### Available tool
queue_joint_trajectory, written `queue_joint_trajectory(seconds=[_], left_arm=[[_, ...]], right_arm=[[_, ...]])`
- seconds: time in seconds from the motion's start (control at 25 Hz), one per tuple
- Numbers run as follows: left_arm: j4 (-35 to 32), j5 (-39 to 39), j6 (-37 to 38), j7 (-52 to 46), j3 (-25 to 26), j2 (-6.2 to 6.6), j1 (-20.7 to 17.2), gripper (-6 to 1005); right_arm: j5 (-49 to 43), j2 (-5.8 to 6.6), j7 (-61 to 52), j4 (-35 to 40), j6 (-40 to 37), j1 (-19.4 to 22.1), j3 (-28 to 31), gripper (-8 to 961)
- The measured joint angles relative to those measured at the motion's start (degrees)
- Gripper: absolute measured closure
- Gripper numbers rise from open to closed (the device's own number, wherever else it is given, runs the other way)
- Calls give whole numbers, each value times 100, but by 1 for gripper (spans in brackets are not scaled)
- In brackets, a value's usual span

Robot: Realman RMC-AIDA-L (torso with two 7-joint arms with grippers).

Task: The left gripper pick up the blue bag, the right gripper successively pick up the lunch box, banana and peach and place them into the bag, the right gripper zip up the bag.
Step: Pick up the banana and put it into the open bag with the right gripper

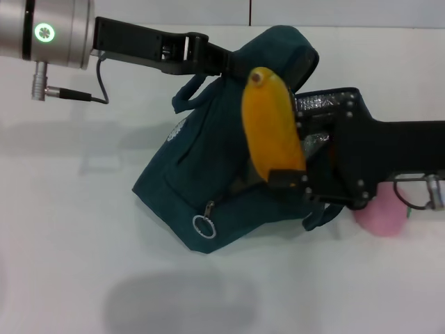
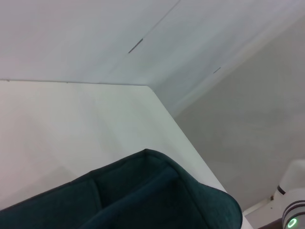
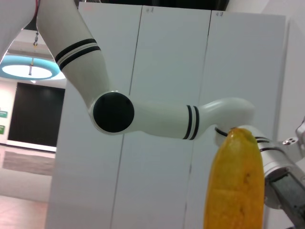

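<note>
Head view has the right gripper reaching in level from the right side, above the blue bag, its fingers clamped on the banana. That banana stands over the bag's open top, its long axis running from the gripper toward the far edge of the table, stem end farthest. From the left, the left gripper pinches the bag's upper rim. A pink peach sits just right of the bag.
</note>
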State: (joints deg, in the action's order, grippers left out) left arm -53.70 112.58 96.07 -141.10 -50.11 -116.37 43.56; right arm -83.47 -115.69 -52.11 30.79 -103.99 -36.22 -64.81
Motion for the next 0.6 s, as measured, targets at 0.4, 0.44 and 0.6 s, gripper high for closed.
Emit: queue_joint_trajectory(seconds=[0.4,0.44,0.6], left_arm=[[1,-1,0,-5,2,-4,4,920],[1,-1,0,-5,2,-4,3,920],[3,-1,0,-3,2,-10,3,920]], right_arm=[[207,-45,-31,-588,248,-237,-102,532],[271,-49,-33,-640,354,-229,-115,532],[342,-47,-92,-912,531,-296,-137,531]])
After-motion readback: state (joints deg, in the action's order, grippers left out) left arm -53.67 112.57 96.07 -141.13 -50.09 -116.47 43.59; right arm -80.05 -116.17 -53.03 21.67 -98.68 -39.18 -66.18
